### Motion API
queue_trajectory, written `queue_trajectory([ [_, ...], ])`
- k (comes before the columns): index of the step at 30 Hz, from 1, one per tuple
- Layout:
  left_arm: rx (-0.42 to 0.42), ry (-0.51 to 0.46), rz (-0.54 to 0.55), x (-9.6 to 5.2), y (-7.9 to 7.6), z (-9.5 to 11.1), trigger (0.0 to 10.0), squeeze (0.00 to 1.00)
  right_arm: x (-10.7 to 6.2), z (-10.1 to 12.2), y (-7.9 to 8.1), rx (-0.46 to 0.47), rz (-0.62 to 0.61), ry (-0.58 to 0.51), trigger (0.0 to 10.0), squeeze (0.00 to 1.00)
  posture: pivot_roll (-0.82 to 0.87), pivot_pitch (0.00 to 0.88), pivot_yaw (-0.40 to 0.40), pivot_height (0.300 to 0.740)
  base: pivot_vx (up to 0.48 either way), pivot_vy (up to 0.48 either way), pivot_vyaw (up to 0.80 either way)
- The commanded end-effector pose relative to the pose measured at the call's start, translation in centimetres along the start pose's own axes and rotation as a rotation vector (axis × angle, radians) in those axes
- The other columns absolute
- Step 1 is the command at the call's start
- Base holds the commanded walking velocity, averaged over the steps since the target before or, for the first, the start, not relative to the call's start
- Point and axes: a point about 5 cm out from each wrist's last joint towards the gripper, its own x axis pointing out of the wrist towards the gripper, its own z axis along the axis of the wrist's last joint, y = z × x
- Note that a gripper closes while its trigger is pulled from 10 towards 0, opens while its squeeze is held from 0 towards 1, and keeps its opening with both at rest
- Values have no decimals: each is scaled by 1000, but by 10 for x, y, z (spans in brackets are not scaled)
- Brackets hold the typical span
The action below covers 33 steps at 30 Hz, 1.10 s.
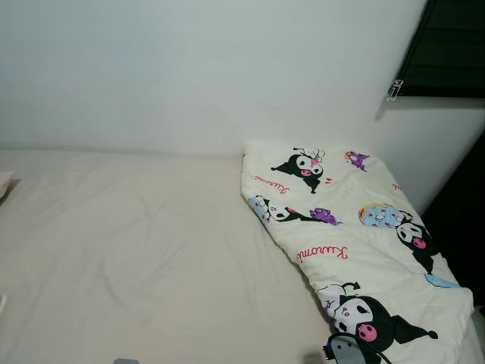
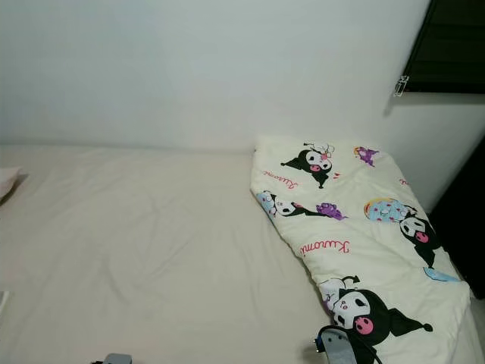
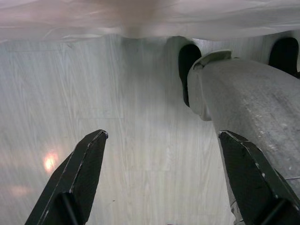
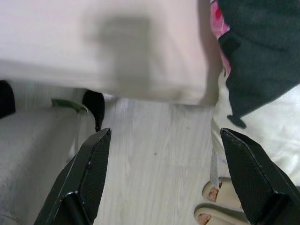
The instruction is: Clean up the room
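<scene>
While both arms hang low beside the bed, you see the left gripper (image 3: 159, 183) with its fingers (image 3: 77, 176) spread wide and holding nothing, aimed down at pale wood floor (image 3: 131, 140) next to the robot's own grey leg (image 3: 243, 103). The right gripper (image 4: 164, 178) is likewise spread and empty, pointing at the floor (image 4: 154, 154) below the mattress edge (image 4: 103, 56), with a person's sandalled feet (image 4: 218, 204) just beside the right finger and the quilt's dark printed figure above them.

From the head camera you look onto the bed (image 1: 136, 250), its cream sheet bare and lightly creased, set against a white wall (image 1: 197, 68). The quilt (image 1: 356, 235), printed with cartoon figures, lies folded into a long strip along the bed's right side, running from the wall toward the robot. A pink corner of what may be a pillow (image 1: 4, 184) peeks in at the far left edge. A dark window (image 1: 451, 45) sits at the upper right.

By the look of it, you are at the survey stage: nothing is gripped, and the quilt appears the likeliest item left to deal with. Your next move would call for raising an arm over the mattress and bringing the spread fingers to the quilt's near end.
</scene>
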Motion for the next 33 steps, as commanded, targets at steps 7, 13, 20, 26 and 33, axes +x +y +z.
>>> queue_trajectory([
  [7, 33, 21, 14, 0, -2, -6, 10000, 0, -3, -21, -3, -1, 3, 54, 10000, 0, -54, 21, -65, 740, 0, 0, 0],
  [13, 31, 21, 19, 0, 0, -8, 10000, 0, -3, -24, 0, -6, 9, 64, 10000, 0, -46, 34, -64, 740, 0, 0, 0],
  [20, 38, 22, 15, -1, 1, -11, 10000, 0, -1, -12, 13, -2, 26, 35, 10000, 0, -77, 58, -51, 740, 0, 0, 0],
  [26, 63, 21, 4, -1, -2, -12, 10000, 0, -1, -10, 20, -4, 39, 39, 10000, 0, -84, 55, -49, 740, 0, 0, 0],
  [33, 61, 16, 2, -1, -1, -11, 10000, 0, -1, -10, 18, 2, 39, 40, 10000, 0, -83, 47, -45, 740, 0, 0, 0],
])
